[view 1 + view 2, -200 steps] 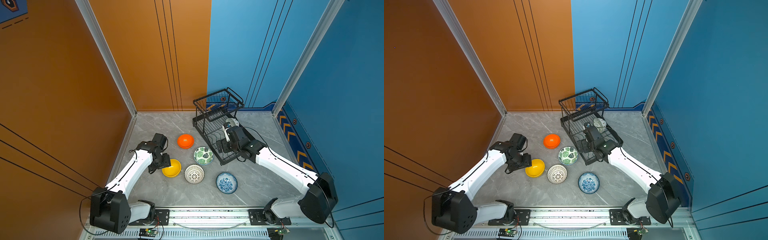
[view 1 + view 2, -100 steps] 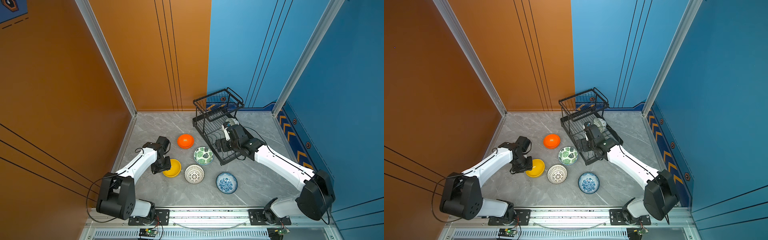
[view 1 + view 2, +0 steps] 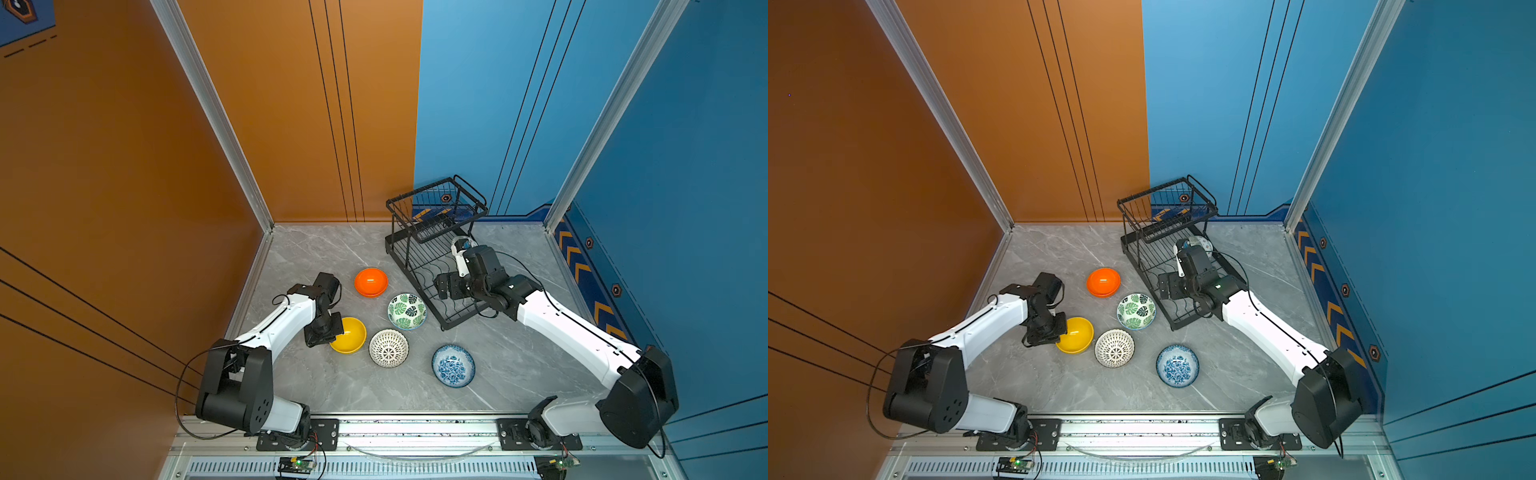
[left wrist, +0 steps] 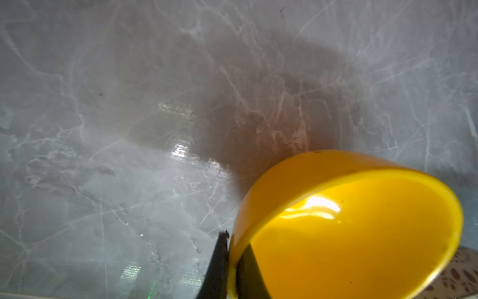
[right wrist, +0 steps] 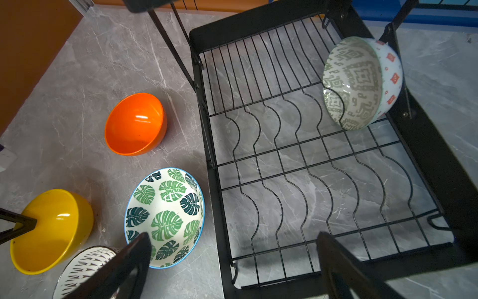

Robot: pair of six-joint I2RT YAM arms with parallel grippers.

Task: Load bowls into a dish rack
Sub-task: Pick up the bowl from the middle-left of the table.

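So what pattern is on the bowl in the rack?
Racked bowl: grey-green geometric inside, red diamonds outside; clearest in right wrist view.

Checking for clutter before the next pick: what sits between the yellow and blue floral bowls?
The white lattice bowl sits between them, seen in both top views.

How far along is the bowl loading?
Done: the grey-green bowl stands on edge in the dish rack. In hand: the left gripper grips the yellow bowl by its rim; the right gripper is open and empty. Remaining: orange bowl, leaf bowl, lattice bowl, blue floral bowl.
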